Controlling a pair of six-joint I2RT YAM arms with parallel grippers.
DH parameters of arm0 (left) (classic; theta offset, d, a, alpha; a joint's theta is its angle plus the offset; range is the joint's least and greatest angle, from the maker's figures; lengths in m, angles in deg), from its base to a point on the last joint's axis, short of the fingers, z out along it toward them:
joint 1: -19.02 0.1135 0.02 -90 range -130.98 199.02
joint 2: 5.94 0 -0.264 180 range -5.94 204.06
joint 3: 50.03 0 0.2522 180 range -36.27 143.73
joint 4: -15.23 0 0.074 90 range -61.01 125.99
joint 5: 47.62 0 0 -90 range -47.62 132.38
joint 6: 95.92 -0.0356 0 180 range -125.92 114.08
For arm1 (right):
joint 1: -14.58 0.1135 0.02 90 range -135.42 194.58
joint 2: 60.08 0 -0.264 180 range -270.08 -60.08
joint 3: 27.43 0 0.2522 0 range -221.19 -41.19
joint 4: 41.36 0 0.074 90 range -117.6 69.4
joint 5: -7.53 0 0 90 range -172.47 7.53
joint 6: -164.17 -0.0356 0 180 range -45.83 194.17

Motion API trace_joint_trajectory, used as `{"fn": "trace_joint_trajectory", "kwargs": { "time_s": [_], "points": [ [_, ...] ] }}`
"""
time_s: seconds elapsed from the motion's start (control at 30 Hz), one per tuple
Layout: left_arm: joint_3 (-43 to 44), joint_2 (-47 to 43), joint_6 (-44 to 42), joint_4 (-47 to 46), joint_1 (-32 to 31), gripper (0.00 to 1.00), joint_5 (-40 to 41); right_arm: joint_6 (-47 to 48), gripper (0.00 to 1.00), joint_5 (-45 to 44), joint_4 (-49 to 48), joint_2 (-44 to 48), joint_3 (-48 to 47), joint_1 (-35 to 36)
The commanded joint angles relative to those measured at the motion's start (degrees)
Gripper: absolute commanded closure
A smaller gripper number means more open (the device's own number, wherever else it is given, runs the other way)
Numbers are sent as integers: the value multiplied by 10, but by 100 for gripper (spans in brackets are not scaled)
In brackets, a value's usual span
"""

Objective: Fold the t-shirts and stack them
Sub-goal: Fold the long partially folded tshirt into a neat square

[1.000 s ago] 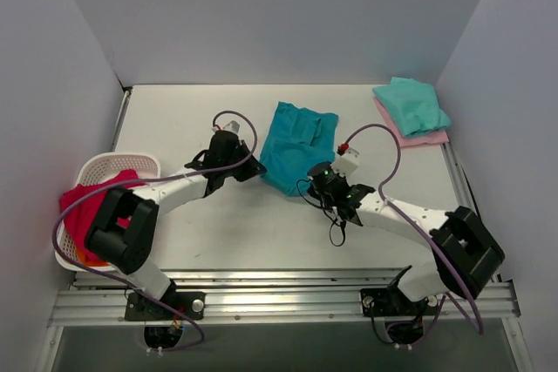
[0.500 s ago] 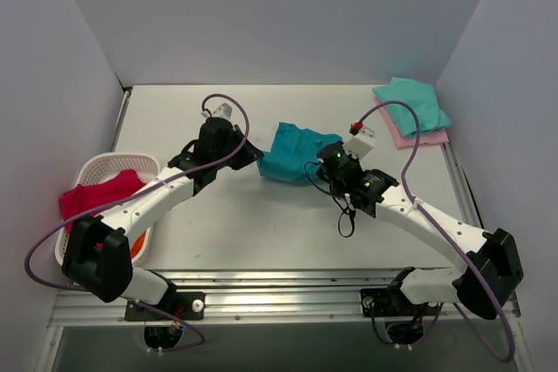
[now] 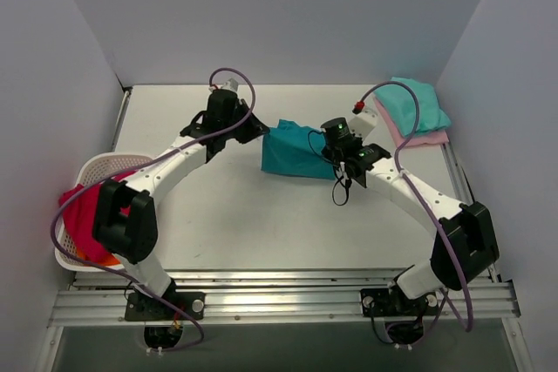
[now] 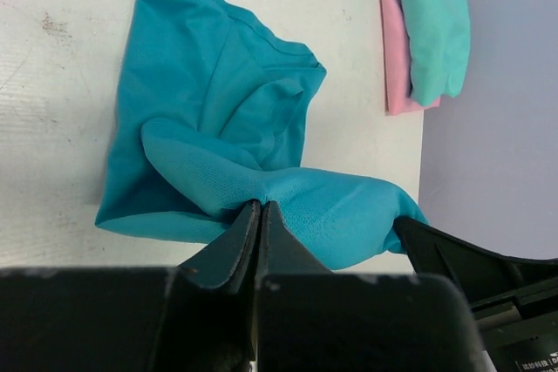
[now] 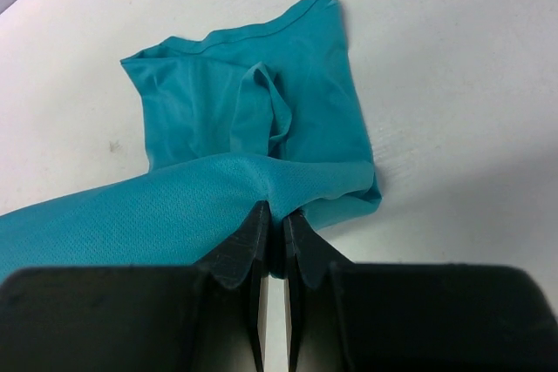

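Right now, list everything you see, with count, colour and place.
teal-blue t-shirt: one, deep teal, middle of table, one edge pinched by both claws
mint-green t-shirt: one, mint, folded on the pink one, far right corner
pink t-shirt: one, pale pink, under the mint one
basket: one, white lattice, left edge
red cloth: one, in the basket
table: one, white
left claw: shut on the teal-blue t-shirt
right claw: shut on the same shirt

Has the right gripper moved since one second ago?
Yes. The right gripper, shut on the teal t-shirt, went toward the back wall and nearer the folded mint-green t-shirt.
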Motion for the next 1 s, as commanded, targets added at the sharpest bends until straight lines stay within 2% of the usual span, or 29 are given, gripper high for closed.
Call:
{"fn": "trace_joint_trajectory", "kwargs": {
  "time_s": [0.0,0.2,0.27,0.3,0.33,0.37,0.4,0.43,0.47,0.5,0.53,0.57,0.6,0.63,0.67,0.73,0.77,0.8,0.9,0.97],
  "points": [
    [56,30,-11,3,16,97,-31,9,100,6,0,-25,-35,-24],
    [129,115,-15,14,40,97,-64,10,100,27,-15,-96,-84,-56],
    [199,155,-14,36,56,96,-78,16,100,47,-27,-143,-118,-85],
    [227,202,-15,37,61,94,-87,13,100,51,-30,-166,-136,-98],
    [299,234,-14,38,68,81,-106,11,100,43,-35,-190,-155,-118],
    [346,267,-6,50,80,75,-116,11,100,39,-42,-247,-202,-129],
    [404,356,-3,59,89,69,-140,-1,100,36,-23,-283,-239,-142],
    [545,409,-1,65,96,53,-205,-3,98,46,-5,-319,-284,-166],
    [628,462,9,72,101,4,-241,-7,90,36,24,-392,-395,-172],
    [720,581,19,88,114,6,-270,-18,46,16,111,-427,-460,-176],
    [814,642,33,112,121,6,-291,-15,17,2,138,-452,-516,-176],
    [933,685,87,99,129,6,-335,-11,0,-9,154,-487,-594,-177],
    [947,731,118,67,145,6,-355,-10,0,-8,173,-496,-619,-178],
    [934,730,141,36,151,6,-369,1,0,-6,168,-499,-630,-179],
    [853,718,158,-17,156,6,-376,7,0,0,158,-491,-631,-179],
    [718,615,140,-67,168,6,-358,13,0,-2,129,-474,-601,-179],
    [648,574,110,-119,170,6,-323,18,0,-3,120,-454,-585,-179],
    [545,501,92,-133,172,6,-307,19,0,-5,103,-443,-547,-179],
    [456,411,41,-124,178,6,-284,14,0,0,66,-390,-454,-180],
    [429,359,2,-75,178,6,-267,4,0,5,45,-348,-403,-179]
  ]
}}
